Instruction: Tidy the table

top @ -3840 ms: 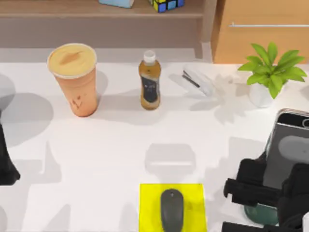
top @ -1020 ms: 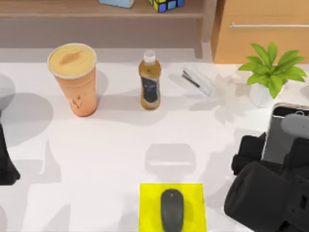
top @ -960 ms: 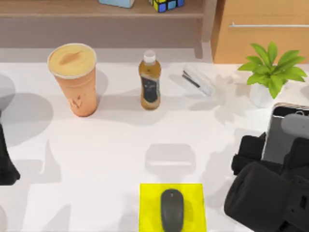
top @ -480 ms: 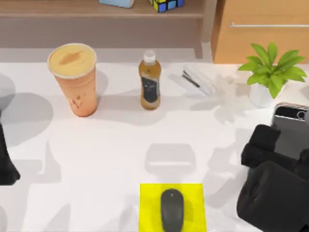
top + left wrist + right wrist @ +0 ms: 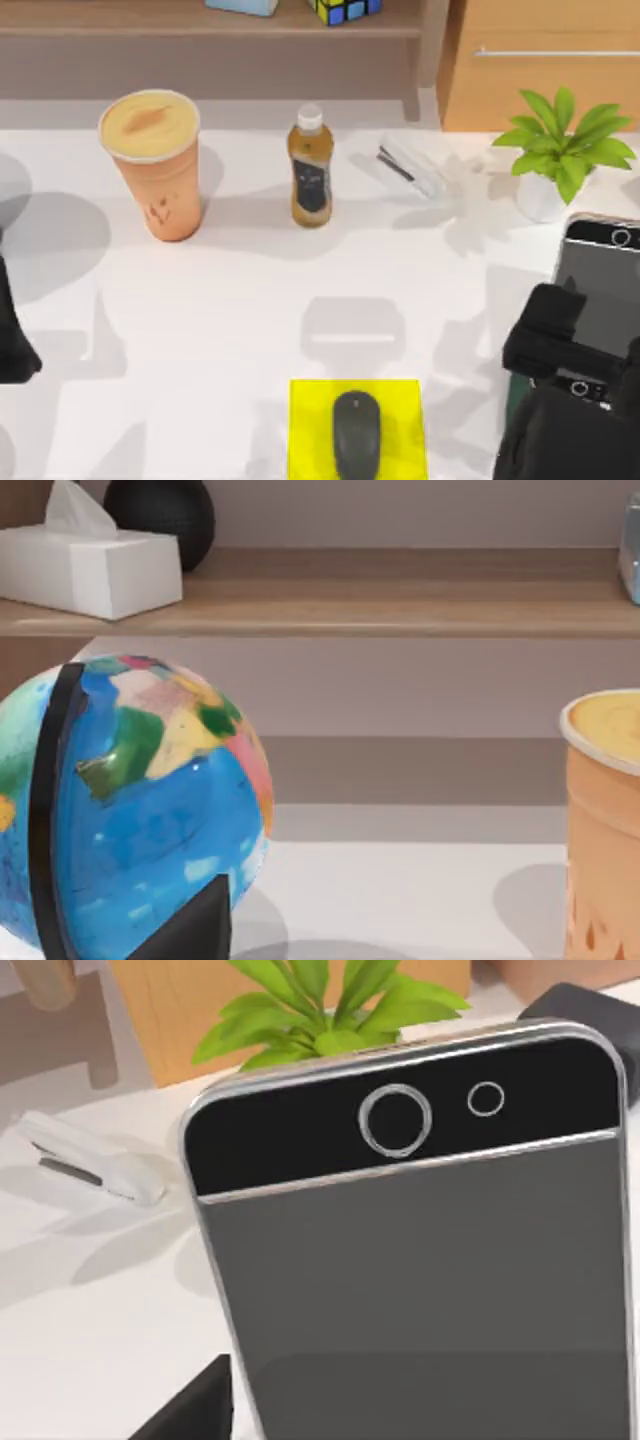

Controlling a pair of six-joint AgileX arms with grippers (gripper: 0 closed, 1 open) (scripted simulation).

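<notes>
The table [image 5: 250,300] is a wide white top. At its right side my right gripper [image 5: 566,342] is open and has let go of a dark grey phone [image 5: 606,280], which rests on its dark green stand; a black finger [image 5: 548,312] lies along the phone's left edge. In the right wrist view the phone [image 5: 420,1270] stands close, its camera ring uppermost. My left arm [image 5: 10,335] is parked at the left edge, beside a colourful globe [image 5: 120,810].
An orange drink cup [image 5: 152,165], a tea bottle [image 5: 310,172], a white stapler [image 5: 410,168] and a potted plant [image 5: 562,150] line the back. A mouse [image 5: 355,435] lies on a yellow pad [image 5: 400,420] at the front. Behind stand a shelf [image 5: 200,20] and a cabinet [image 5: 540,60].
The right arm has drawn toward the table's front without the phone, and the phone's face now shows more fully. The left arm has not moved.
</notes>
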